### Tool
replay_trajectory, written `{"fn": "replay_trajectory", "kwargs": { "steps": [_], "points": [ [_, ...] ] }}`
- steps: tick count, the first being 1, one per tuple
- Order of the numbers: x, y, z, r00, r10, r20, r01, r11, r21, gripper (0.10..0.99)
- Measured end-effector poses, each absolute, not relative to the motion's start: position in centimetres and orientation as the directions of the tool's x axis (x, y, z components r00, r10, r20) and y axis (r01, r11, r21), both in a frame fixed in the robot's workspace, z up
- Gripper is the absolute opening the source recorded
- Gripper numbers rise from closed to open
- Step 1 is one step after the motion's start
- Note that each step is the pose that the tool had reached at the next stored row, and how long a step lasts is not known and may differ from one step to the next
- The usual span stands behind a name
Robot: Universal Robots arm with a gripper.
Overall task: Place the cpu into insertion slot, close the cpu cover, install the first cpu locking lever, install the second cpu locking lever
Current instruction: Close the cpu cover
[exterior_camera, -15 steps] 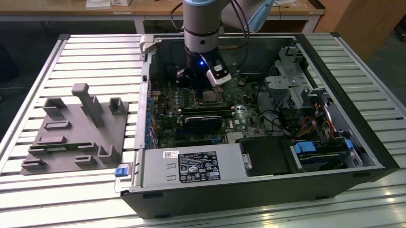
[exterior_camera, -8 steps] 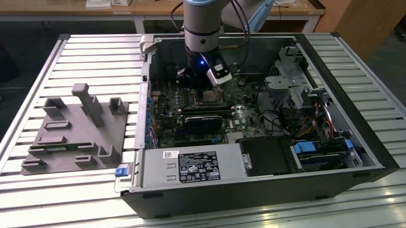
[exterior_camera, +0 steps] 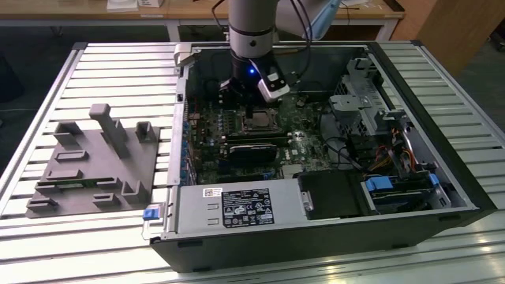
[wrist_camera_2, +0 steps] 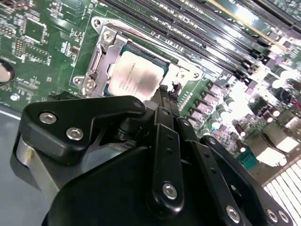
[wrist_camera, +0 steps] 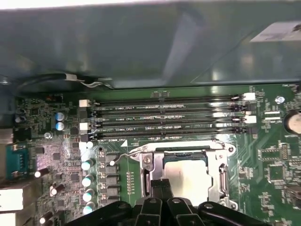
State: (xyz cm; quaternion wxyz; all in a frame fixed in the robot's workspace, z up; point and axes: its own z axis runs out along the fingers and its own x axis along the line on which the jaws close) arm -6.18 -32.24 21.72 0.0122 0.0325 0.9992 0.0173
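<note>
A: What sort of place is this?
B: A robotics lab or workshop. A robot arm (exterior_camera: 251,29) stands over an open computer case (exterior_camera: 316,242) on a slatted metal table (exterior_camera: 118,65), beside a grey moulded fixture (exterior_camera: 94,160).
A: Anything else?
B: Wooden tables (exterior_camera: 197,9) along the back, on a dark floor (exterior_camera: 35,41).

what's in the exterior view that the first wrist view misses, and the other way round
Exterior view alone: the open computer case, the slatted table, a grey fixture block, the arm. First wrist view alone: a thin wire lever and a row of capacitors. Both: the cpu in the insertion slot, the gripper close over it.
</note>
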Motion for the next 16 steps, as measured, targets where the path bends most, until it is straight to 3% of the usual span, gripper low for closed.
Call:
{"fn": "replay_trajectory", "kwargs": {
  "steps": [16],
  "points": [
    [-3.7, -32.2, 22.4, -0.998, 0.065, -0.023, 0.065, 0.997, 0.035, 0.106]
  ]
}}
